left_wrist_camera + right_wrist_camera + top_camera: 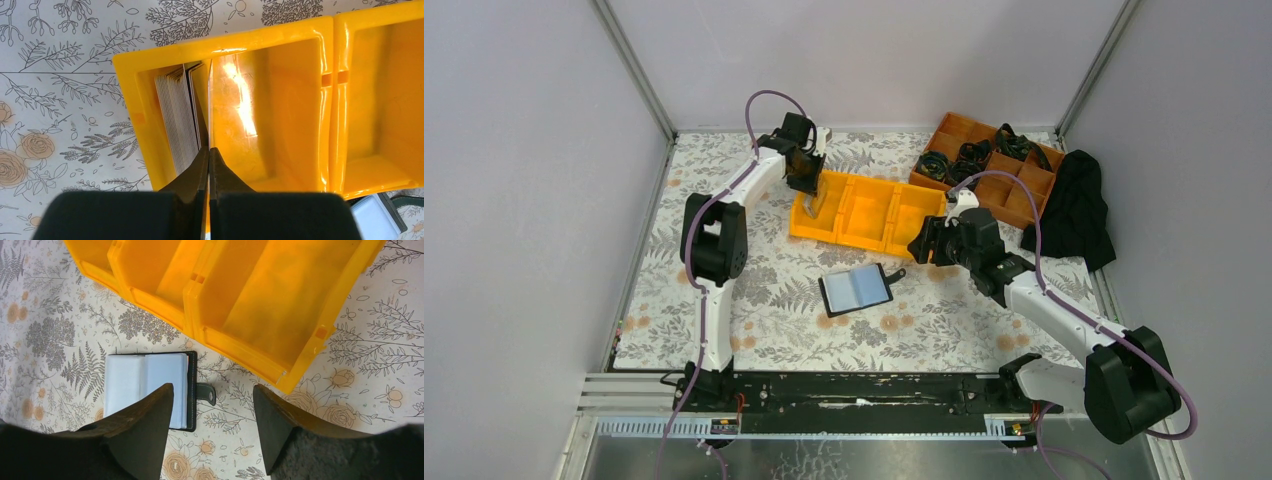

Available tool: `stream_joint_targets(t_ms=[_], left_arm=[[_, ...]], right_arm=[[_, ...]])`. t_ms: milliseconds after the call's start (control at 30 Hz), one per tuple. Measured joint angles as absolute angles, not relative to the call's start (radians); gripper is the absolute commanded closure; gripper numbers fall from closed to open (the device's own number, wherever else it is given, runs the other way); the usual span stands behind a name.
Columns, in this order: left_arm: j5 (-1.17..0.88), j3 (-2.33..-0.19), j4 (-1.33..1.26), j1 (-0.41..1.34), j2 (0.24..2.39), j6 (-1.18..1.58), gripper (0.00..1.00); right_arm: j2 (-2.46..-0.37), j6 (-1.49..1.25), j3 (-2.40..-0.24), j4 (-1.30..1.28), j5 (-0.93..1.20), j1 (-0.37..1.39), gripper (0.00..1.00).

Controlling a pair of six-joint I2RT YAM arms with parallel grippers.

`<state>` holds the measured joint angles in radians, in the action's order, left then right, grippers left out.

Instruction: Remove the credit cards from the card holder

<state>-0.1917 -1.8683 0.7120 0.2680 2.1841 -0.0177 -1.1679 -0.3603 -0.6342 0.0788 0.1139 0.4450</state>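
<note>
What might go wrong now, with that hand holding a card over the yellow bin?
1. The left hand pinches a card edge-on beside the stack of cards leaning in the yellow bin; a clumsy release might tip the stack.
2. The open right hand hangs to the right of the open card holder; coming down, it may shove it rather than grip it.

Card holder (pixel 856 290) is laid on the bench (pixel 754 290) just in front of the bin (pixel 225 42); cards (pixel 177 115) are stacked in its left compartment, seemingly against the outer wall.
</note>
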Motion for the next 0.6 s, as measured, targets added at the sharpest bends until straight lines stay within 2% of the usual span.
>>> stream_joint_targets(t_ms=[133, 367, 600], left_arm=[[-0.180, -1.868, 0.712, 0.269, 2.184, -0.018, 0.99], [-0.165, -1.868, 0.712, 0.272, 2.185, -0.017, 0.91], [-0.141, -1.868, 0.712, 0.274, 2.194, -0.017, 0.87]], right_arm=[[-1.168, -0.360, -0.634, 0.079, 0.113, 0.445, 0.32], [-1.168, -0.360, -0.634, 0.079, 0.113, 0.445, 0.32], [-1.168, -0.360, -0.634, 0.079, 0.113, 0.445, 0.32]])
